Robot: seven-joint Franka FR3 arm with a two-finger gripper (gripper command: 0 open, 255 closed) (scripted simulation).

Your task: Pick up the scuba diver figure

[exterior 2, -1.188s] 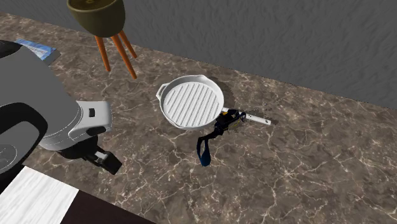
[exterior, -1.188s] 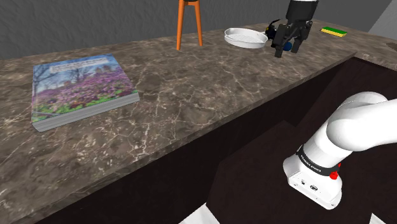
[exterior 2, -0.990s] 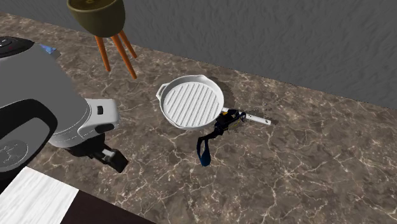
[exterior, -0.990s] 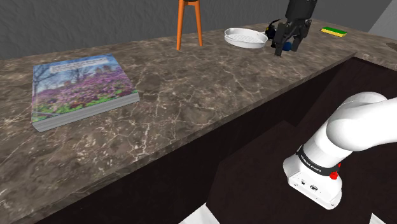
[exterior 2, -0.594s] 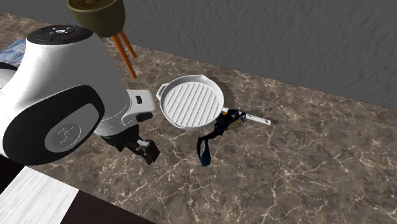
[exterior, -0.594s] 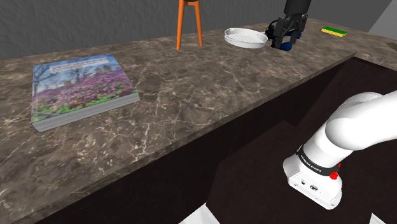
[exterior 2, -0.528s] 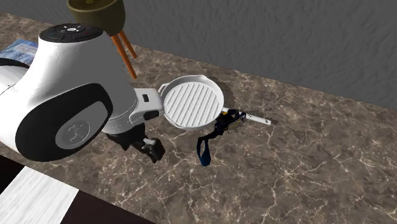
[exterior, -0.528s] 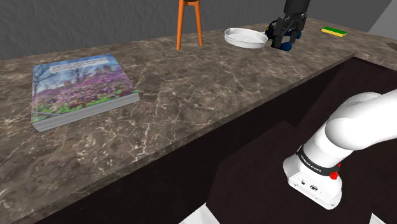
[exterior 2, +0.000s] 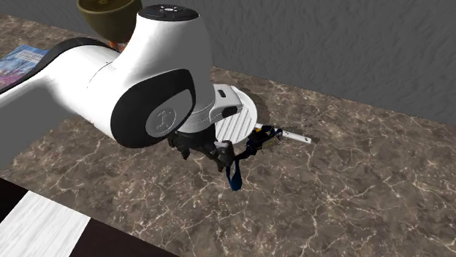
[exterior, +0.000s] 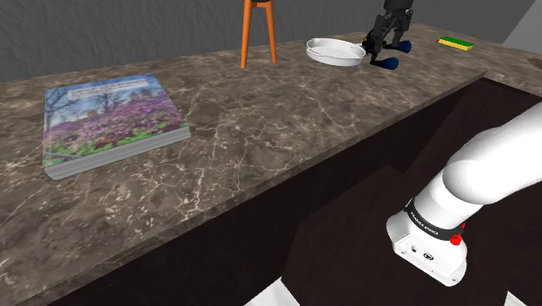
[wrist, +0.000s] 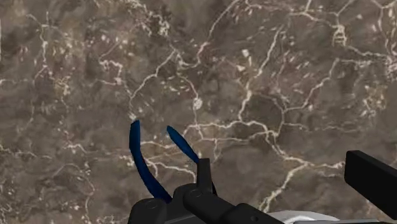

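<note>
Shoulder view, left to right on brown marbled counter (exterior: 261,130): flower-cover book (exterior: 113,122), orange stand legs (exterior: 259,30), white round ribbed pan (exterior: 336,50). Then black pincer (exterior: 387,43), fingers apart, nothing betw. them, close over black scuba diver figure w/ blue fins (exterior: 388,62), which lies beside pan. Green sponge (exterior: 454,42) at far right.

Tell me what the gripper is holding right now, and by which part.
Nothing. The gripper is open over the counter; the diver figure lies beside it, not clasped.
</note>
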